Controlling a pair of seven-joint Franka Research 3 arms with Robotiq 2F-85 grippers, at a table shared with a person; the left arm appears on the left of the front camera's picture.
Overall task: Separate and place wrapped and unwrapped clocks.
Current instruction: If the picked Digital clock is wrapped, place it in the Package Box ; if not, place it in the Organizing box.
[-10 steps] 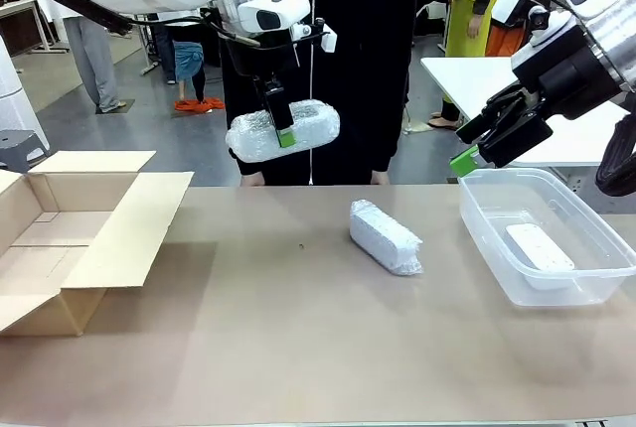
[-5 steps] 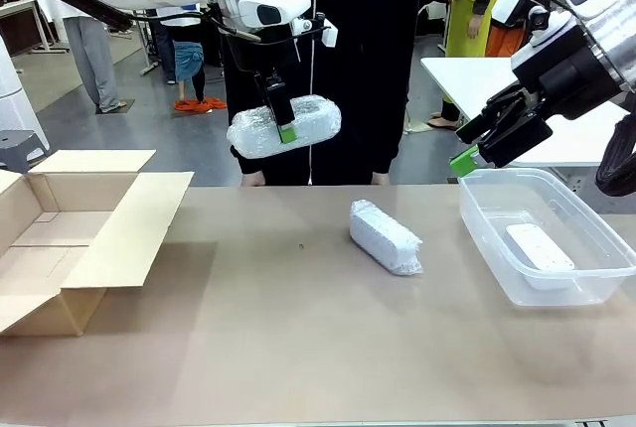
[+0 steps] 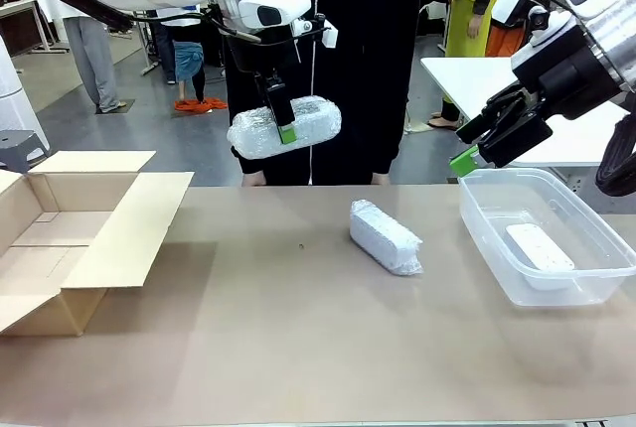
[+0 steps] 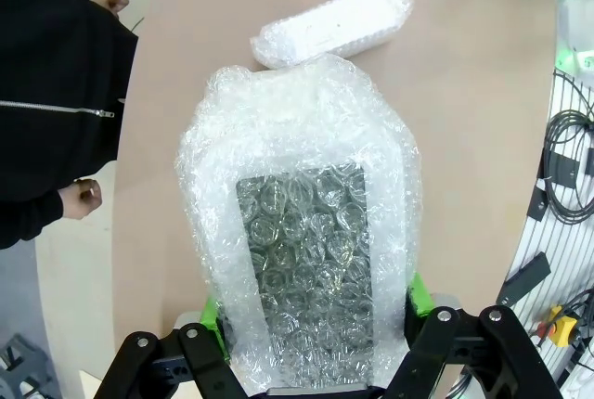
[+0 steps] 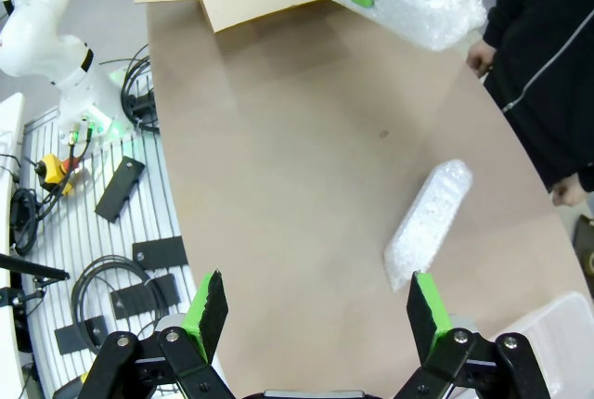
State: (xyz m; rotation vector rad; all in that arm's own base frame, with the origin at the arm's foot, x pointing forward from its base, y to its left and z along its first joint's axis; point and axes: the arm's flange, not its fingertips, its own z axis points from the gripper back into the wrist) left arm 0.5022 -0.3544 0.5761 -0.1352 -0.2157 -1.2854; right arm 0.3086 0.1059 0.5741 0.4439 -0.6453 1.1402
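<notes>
My left gripper (image 3: pixel 283 130) hangs high over the table's far edge, shut on a wrapped clock (image 3: pixel 284 127), a lumpy bubble-wrap bundle held level. In the left wrist view the same bundle (image 4: pixel 302 250) sits between the green pads (image 4: pixel 212 320). A second wrapped clock (image 3: pixel 386 236) lies on the table near the middle, also seen below the held one (image 4: pixel 332 23) and in the right wrist view (image 5: pixel 429 223). A smooth white unwrapped clock (image 3: pixel 539 248) lies inside the clear tub (image 3: pixel 477 211). My right gripper (image 3: pixel 475 145) is open and holds nothing, above the tub's far left corner (image 5: pixel 316 311).
An open brown cardboard box (image 3: pixel 60 238) stands at the table's left, flaps spread. A person in a black jacket (image 3: pixel 348 50) stands at the far edge behind the held bundle, hands (image 4: pixel 79 197) near the table. Bare brown tabletop (image 3: pixel 278 328) lies toward the front.
My left gripper has held the wrapped clock still. The right arm, the clock on the table and the tub have stayed put.
</notes>
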